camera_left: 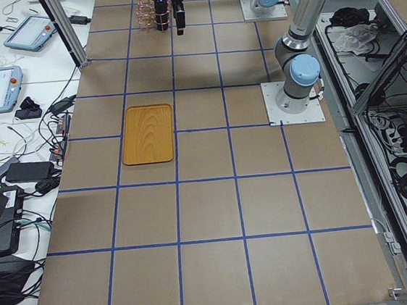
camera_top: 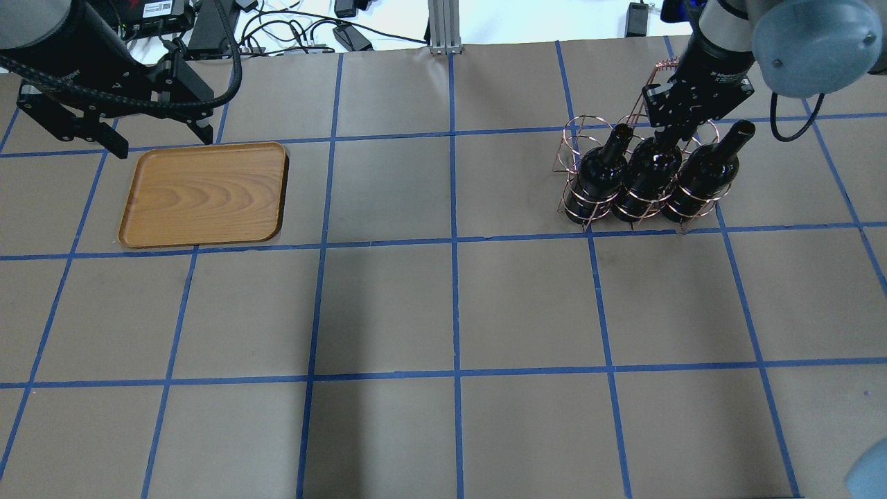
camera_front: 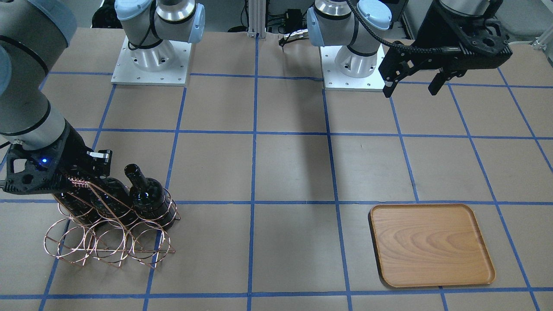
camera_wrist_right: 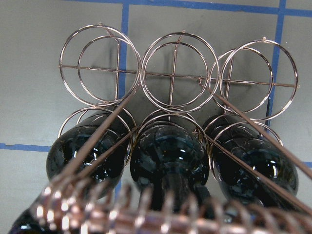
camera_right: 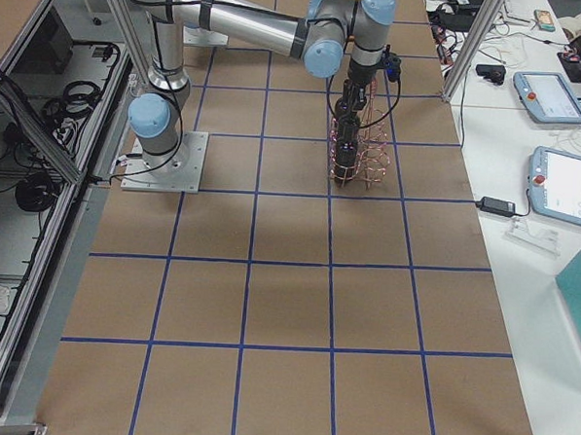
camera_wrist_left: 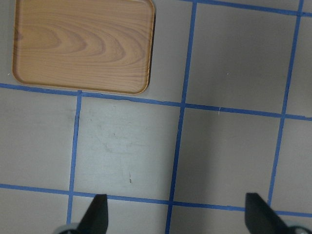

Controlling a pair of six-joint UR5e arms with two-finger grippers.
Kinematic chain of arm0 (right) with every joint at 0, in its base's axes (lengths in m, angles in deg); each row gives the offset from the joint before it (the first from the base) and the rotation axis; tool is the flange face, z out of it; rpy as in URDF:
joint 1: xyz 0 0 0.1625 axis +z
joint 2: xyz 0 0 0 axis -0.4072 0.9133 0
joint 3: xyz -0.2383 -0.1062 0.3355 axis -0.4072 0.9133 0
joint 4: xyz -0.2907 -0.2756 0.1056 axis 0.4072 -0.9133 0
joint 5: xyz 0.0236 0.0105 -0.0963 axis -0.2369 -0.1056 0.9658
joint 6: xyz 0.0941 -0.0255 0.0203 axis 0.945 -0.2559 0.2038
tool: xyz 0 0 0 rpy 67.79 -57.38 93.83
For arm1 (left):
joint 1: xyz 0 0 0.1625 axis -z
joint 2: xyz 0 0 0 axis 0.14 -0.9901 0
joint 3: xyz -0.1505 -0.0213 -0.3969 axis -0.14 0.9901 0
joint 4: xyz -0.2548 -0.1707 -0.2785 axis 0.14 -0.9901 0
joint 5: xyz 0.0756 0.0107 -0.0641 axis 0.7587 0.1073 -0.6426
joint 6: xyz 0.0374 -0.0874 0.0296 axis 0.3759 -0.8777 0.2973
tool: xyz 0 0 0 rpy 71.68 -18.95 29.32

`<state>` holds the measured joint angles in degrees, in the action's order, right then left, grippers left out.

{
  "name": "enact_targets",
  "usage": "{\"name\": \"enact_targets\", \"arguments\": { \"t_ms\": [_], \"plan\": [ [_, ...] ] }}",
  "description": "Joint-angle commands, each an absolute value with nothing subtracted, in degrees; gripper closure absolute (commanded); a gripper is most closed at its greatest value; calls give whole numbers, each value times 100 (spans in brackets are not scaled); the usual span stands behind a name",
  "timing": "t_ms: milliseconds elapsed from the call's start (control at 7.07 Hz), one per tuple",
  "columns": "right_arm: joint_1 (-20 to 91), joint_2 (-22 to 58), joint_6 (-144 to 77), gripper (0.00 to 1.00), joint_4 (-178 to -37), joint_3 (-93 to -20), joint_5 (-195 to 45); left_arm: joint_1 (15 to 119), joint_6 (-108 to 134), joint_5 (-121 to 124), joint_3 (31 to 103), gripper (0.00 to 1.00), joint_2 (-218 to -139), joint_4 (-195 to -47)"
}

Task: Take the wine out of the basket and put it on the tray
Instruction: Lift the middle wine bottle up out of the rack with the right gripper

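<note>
Front view: basket [camera_front: 108,244] sits on the table [camera_front: 293,172], with three dark bottles standing in its robot-side row of loops. Right gripper [camera_front: 98,164] is down at the basket's handle [camera_front: 80,181], over the middle bottle. That one is the wine, mostly hidden behind the gripper here. Of the other two bottles [camera_front: 147,196], one shows its neck clear just beside the gripper. Left gripper [camera_front: 414,84] hangs well apart from the basket, across the table, jaws spread wide, holding nothing. Tray [camera_front: 432,246] lies flat, well apart from the basket, on the left arm's side. Overhead: wine [camera_top: 648,181] stands in the basket's centre loop, neck covered by the right gripper coming in over the handle. Can't tell whether the fingers are clamped on it. Left side view: basket and left gripper are small at the far end, with the tray nearer the camera. Too small to read the jaws. Right side view: right gripper is straight above the basket, bottles upright in it. Left wrist: fingertips [camera_wrist_left: 95,217] far apart, bare table between them, tray ahead. Right wrist: looking down into the basket — wine's shoulder in the centre loop, a bottle on either side, braided handle blurred across the bottom. The gripper's own fingers are hidden, so grip can't be told.
</note>
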<state>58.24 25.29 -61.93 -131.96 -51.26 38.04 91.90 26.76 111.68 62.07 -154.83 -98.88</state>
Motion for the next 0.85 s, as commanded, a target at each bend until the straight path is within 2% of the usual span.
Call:
{"name": "enact_targets", "arguments": {
  "t_ms": [0,283,566,707],
  "plan": [
    [5824,3036,-6187,94,-12728,-4849,3803,9190,2676,11168,6207,0,-15483,-9891],
    [5824,3634,-6161,93,-11474,-4104,3882,9190,2676,11168,6207,0,-15483,-9891],
    [6085,4083,-6021,92,-10986,-4056,3812,9181,2676,11168,6207,0,-15483,-9882],
    [6575,4120,-5403,93,-10958,-4056,3864,9181,2676,11168,6207,0,-15483,-9882]
  ]
}}
